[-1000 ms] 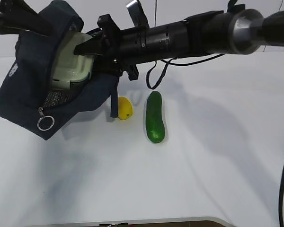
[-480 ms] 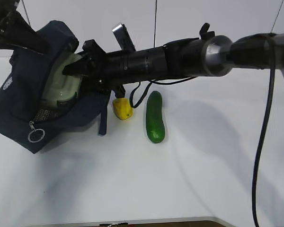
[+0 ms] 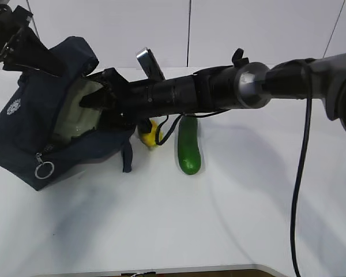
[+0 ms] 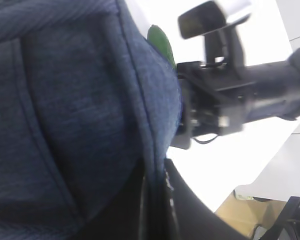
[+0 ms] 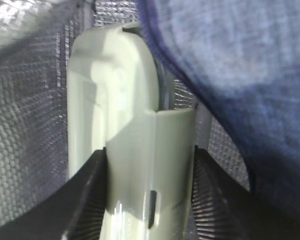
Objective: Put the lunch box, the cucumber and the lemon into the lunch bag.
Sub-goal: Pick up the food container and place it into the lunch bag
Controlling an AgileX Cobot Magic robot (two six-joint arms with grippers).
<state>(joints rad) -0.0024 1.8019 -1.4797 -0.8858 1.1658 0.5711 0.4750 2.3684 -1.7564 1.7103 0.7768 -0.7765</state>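
- Exterior view: the lunch bag (image 3: pixel 43 135) sits at the far left of the table (image 3: pixel 248 219), its mouth lifted and facing right. The lunch box (image 3: pixel 81 112) is partly inside the mouth, sage-green lid showing against the lining.
- Right gripper (image 3: pixel 104 103) reaches across from the right and is at the bag mouth with the box. Right wrist view: lunch box (image 5: pixel 125 150) fills the frame, a dark finger pressed on each side of the lid, foil lining around it. Judged clamped on the box; not yet let go.
- Left gripper (image 3: pixel 43 60) is at the bag's upper far edge. Left wrist view: navy fabric of the bag (image 4: pixel 65 110) runs down between two dark fingers (image 4: pixel 172 200) closed on the rim. Judged pinching the bag edge to hold the mouth open.
- The lemon (image 3: pixel 150 134) lies on the table just right of the bag, partly hidden behind the right arm and its cable.
- The cucumber (image 3: pixel 188 145) lies on the table right of the lemon, close to it but apart, long axis near to far.
- Progress (judgement): first of three items is going in, not seated or released. Lemon and cucumber untouched, both remaining. Roughly a third done at best.
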